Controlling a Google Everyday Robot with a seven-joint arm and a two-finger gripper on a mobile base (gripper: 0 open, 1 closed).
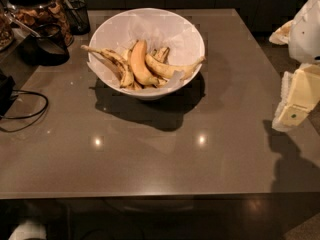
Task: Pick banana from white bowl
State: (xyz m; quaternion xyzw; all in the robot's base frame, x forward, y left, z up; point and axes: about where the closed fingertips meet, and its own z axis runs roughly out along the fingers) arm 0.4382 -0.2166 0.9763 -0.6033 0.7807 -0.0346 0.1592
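The white bowl (pixel 116 28) stands on the brown table, at the back centre. Several bananas lie in it. The pale dull-yellow banana (pixel 172 69) lies on the right side, its stem end pointing to the right rim. A plumper orange-yellow banana (pixel 138 63) lies in the middle. A thin black-blotched banana (pixel 111 59) lies on the left, its tip over the rim. My gripper (pixel 296 101) hangs at the right edge of the view, over the table's right edge, well away from the bowl and holding nothing that shows.
A glass jar of snacks (pixel 37 9), a black mug (pixel 48 45) and a black mesh cup (pixel 77 16) stand at the back left. A black cable (pixel 27 111) lies on the left. The table's front edge (pixel 150 196) runs across the bottom.
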